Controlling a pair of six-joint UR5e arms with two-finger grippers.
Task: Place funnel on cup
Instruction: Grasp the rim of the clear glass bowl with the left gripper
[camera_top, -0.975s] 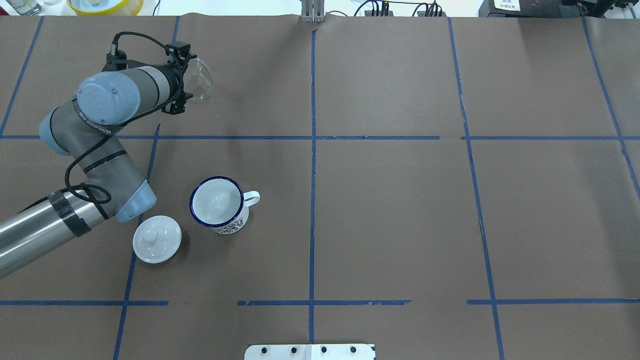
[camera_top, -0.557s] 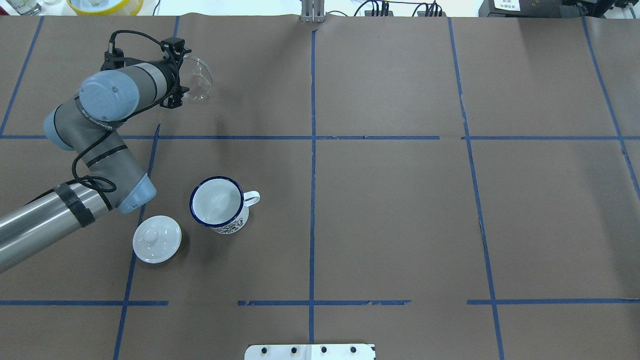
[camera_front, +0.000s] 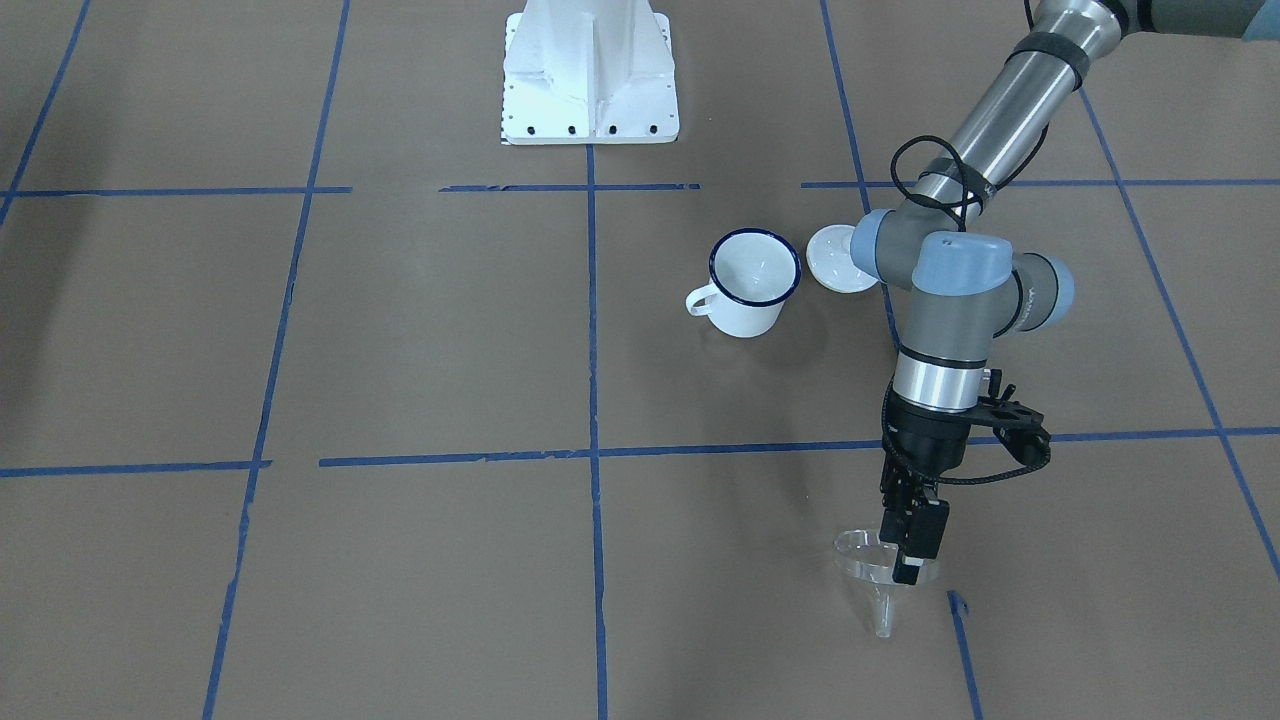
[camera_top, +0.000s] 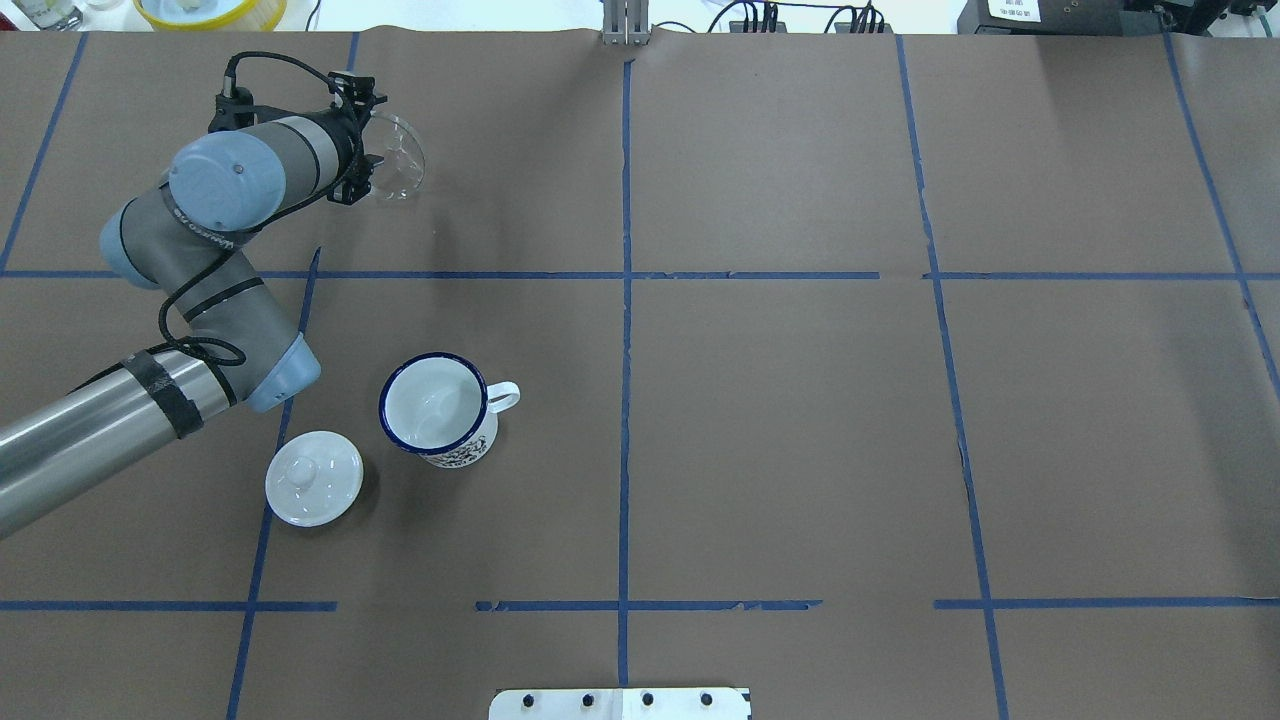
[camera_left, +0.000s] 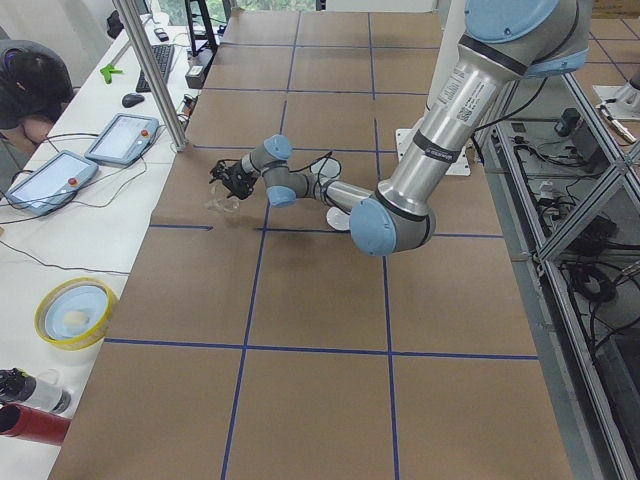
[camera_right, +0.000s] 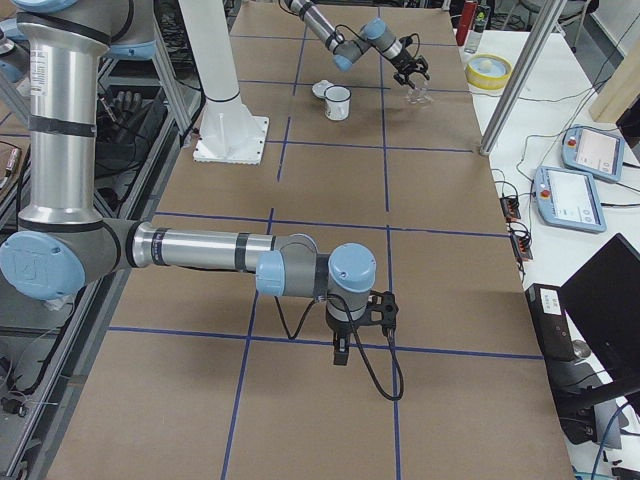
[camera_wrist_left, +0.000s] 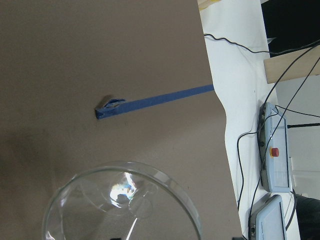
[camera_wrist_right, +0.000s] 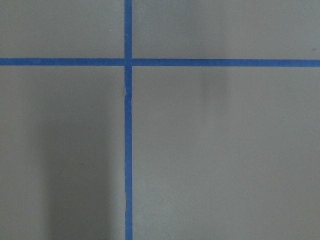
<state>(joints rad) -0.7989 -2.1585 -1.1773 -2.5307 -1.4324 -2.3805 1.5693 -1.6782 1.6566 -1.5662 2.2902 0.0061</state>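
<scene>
Left gripper (camera_front: 908, 560) is still open, closing on the funnel (camera_front: 862, 556) at one side of its wide rim, out toward the 10 o'clock corner of the bench (camera_top: 800, 400) in the overhead view. The cup (camera_top: 436, 408) stands well apart at about 5 o'clock from it, handle at 3 o'clock. An edge grip on slick plastic could let the funnel swing or slip during the carry, and a low approach could catch the spout (camera_front: 882, 612) on the cup's rim and tip it. Whether the tip of the funnel's spout touches the bench is unclear. The right gripper (camera_right: 341, 352) is spread wide open.
</scene>
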